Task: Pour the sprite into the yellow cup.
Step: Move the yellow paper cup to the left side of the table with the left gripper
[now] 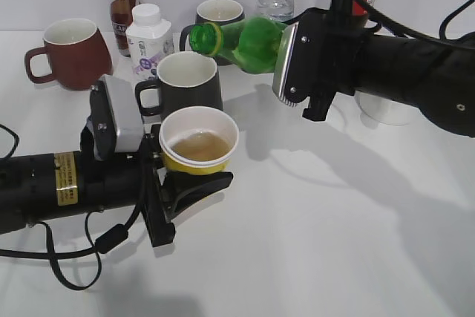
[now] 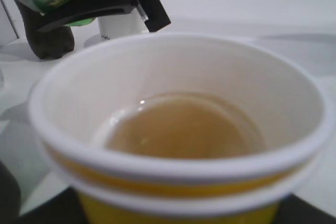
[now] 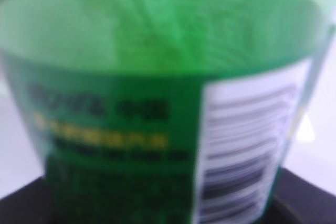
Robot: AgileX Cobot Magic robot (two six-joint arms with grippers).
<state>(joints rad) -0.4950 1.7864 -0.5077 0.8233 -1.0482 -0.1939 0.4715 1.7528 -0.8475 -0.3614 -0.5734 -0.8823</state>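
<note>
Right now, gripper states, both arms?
Left gripper: closed on the yellow cup.
Right gripper: closed on the sprite, held tipped sideways.

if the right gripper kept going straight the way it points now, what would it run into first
Probably the near black mug. The right gripper points left, holding the green bottle level, its mouth just above and behind that mug's rim. Depth is unclear, so it may pass over toward the white bottle.

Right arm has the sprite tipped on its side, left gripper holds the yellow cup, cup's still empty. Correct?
Not quite: the yellow cup already holds some brownish liquid, as the left wrist view shows. The rest stands: the right gripper has the sprite tipped sideways, the left gripper holds the cup.
</note>
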